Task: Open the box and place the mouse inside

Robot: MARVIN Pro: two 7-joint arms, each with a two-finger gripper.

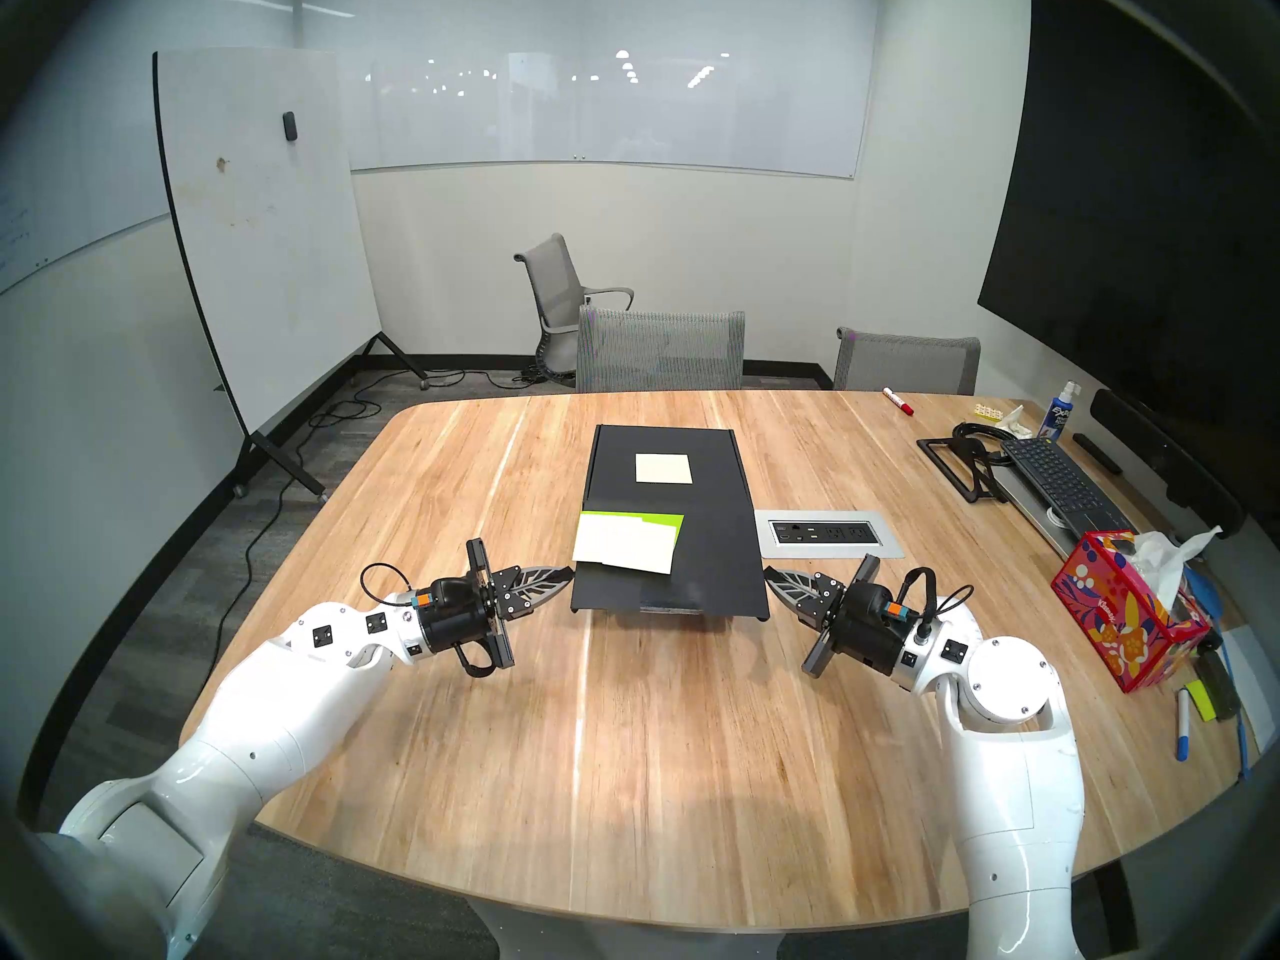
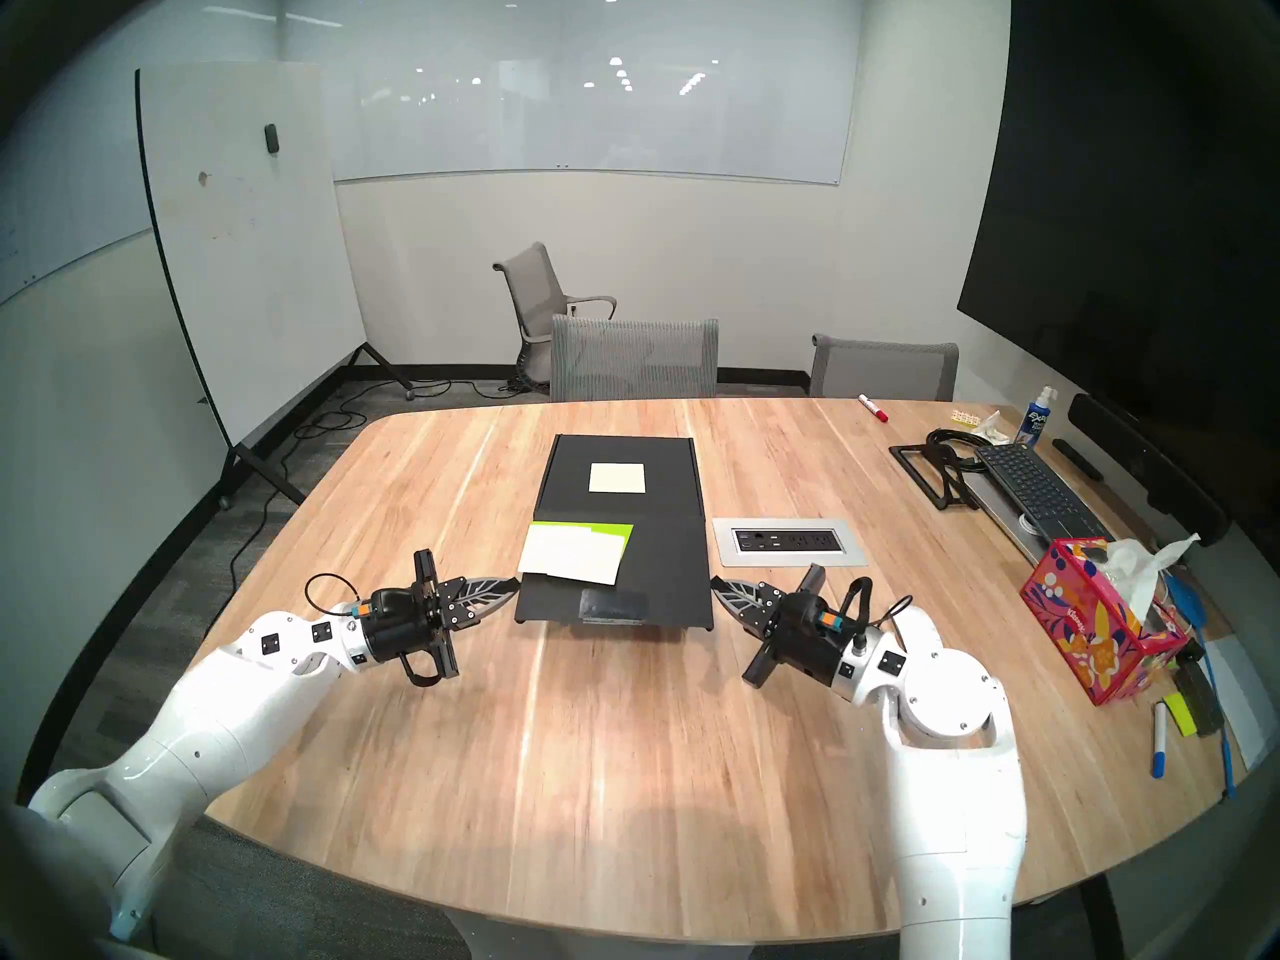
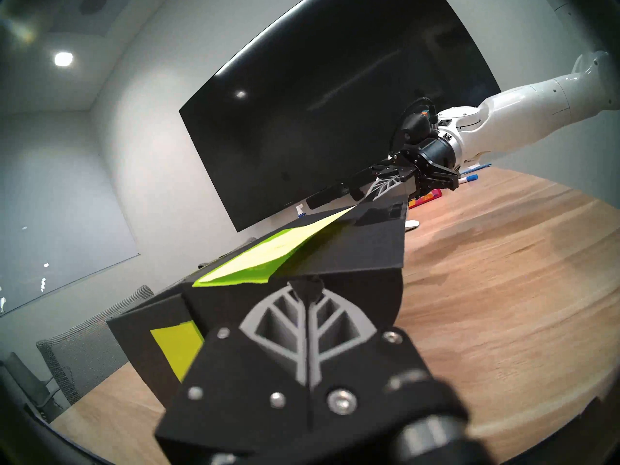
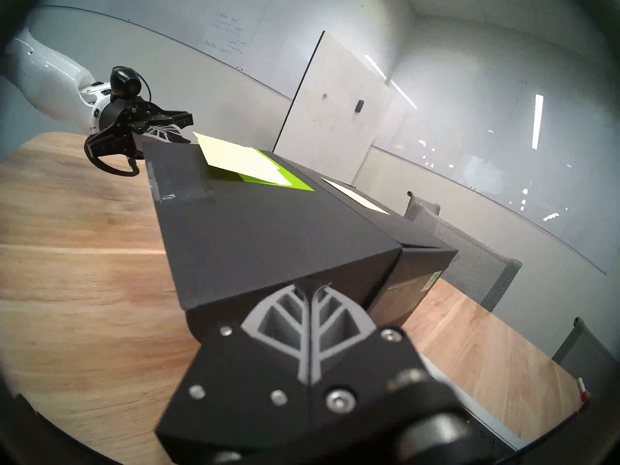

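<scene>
The black box (image 1: 713, 522) sits mid-table with a pale square note (image 1: 663, 468) on top. Its near lid flap (image 1: 692, 584) carries neon yellow-green and pale notes (image 1: 627, 543) and stands lifted off the table. My left gripper (image 1: 569, 572) is shut, its tips at the flap's left edge (image 3: 335, 253). At the flap's right edge (image 4: 268, 236), my right gripper (image 1: 767, 571) is shut too. Whether either pinches the flap I cannot tell. A white mouse shows partly in the head views. It lies beyond the flap.
A power outlet plate (image 1: 824, 532) is set in the table right of the box. Further right are a pink patterned tissue box (image 1: 1122, 626), a keyboard (image 1: 1053, 480), pens (image 1: 1184, 723) and a red marker (image 1: 898, 401). Grey chairs (image 1: 661, 349) stand behind the table.
</scene>
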